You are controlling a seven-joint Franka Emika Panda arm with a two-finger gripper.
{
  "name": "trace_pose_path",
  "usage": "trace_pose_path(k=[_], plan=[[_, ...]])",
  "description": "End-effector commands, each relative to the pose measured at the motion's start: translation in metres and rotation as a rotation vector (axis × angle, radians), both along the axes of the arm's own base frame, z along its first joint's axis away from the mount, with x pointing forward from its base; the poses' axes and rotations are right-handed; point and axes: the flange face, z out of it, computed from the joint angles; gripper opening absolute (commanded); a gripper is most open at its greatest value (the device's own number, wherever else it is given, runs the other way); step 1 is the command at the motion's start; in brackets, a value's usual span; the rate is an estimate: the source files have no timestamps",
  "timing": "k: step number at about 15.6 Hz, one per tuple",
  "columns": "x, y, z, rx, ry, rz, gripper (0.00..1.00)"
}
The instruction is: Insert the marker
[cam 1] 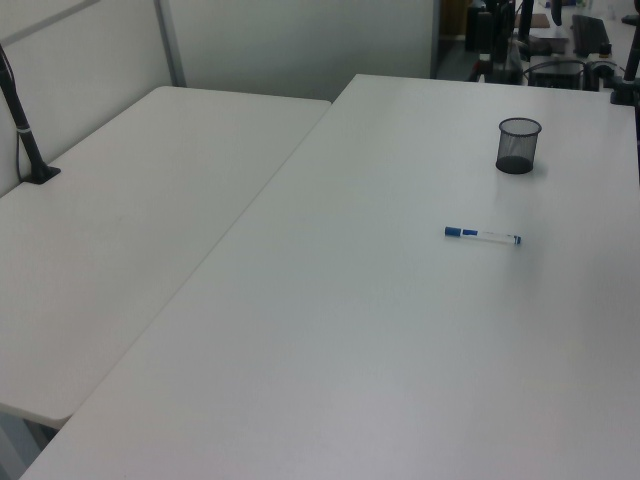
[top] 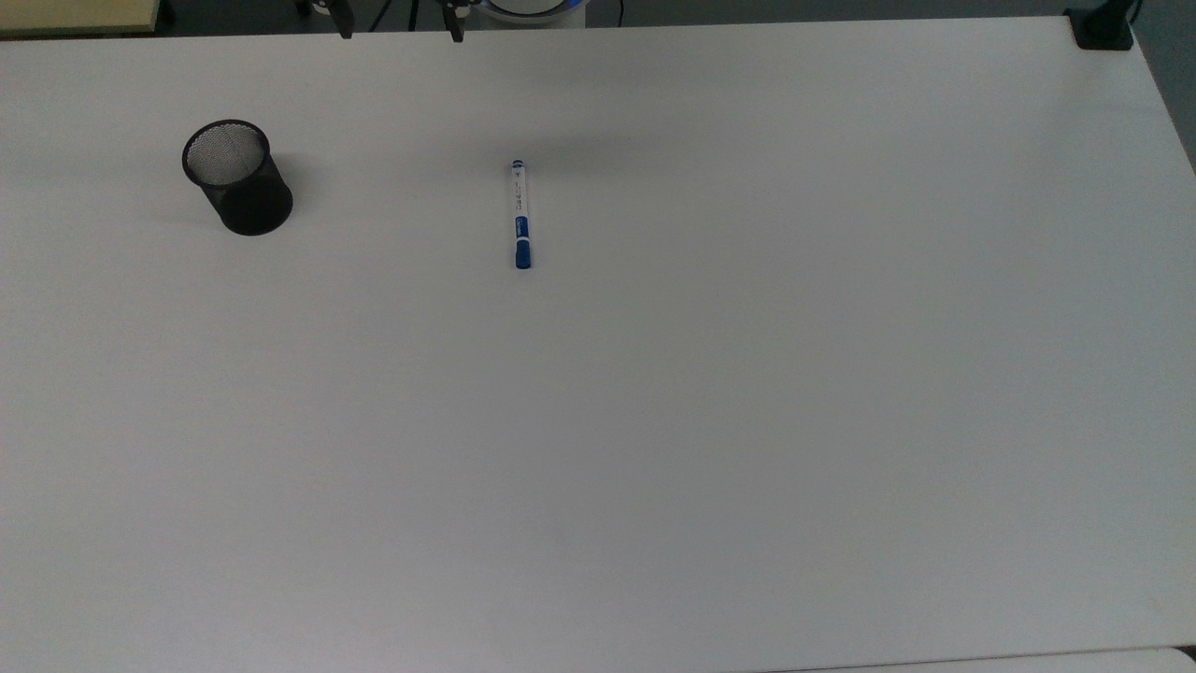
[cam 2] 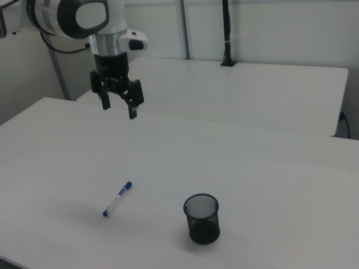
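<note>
One marker (top: 520,214) lies flat on the worktop (top: 710,393), well apart from the mesh cup (top: 237,178). Hand (cam 2: 118,105) hangs high above the marker, fingers spread, empty — pickup not begun. Next: descend, straddle the barrel.

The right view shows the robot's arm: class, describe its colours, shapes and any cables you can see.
The arm is glossy white with rounded segments and a dark grey circular joint cover. A thin black cable trails off beside it. Below a white wrist sits a black gripper with two slim black fingers.
</note>
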Motion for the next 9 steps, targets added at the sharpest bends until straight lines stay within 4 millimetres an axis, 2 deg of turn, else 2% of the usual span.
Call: trace_pose_path(k=[1, 5, 6, 9], plan=[[0.000, 0.005, -0.009, -0.007, 0.031, 0.073, 1.00], [0.013, 0.006, -0.037, -0.010, 0.072, 0.113, 1.00], [0.017, 0.006, -0.051, -0.017, 0.094, 0.113, 1.00], [0.024, 0.009, -0.077, -0.032, 0.144, 0.123, 1.00]])
